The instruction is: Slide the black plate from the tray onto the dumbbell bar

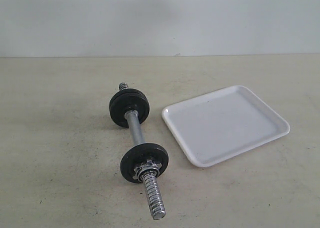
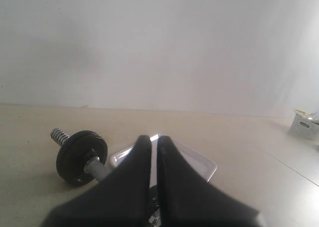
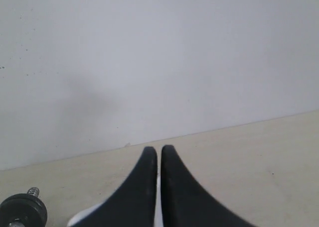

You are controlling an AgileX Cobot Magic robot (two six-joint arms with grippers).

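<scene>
Beige tabletop (image 1: 60, 188) is showing the tray (image 1: 225, 123) lying empty at right, plates (image 1: 144, 162) already sitting on the bar (image 1: 135, 129); left gripper (image 2: 153, 140) and right gripper (image 3: 158, 150) clenched, empty.

The dumbbell bar (image 1: 135, 129) lies on the table (image 1: 50, 163), just left of the tray (image 1: 225, 124). A far plate (image 1: 120, 106) and a near plate (image 1: 130, 162) sit on it.
</scene>
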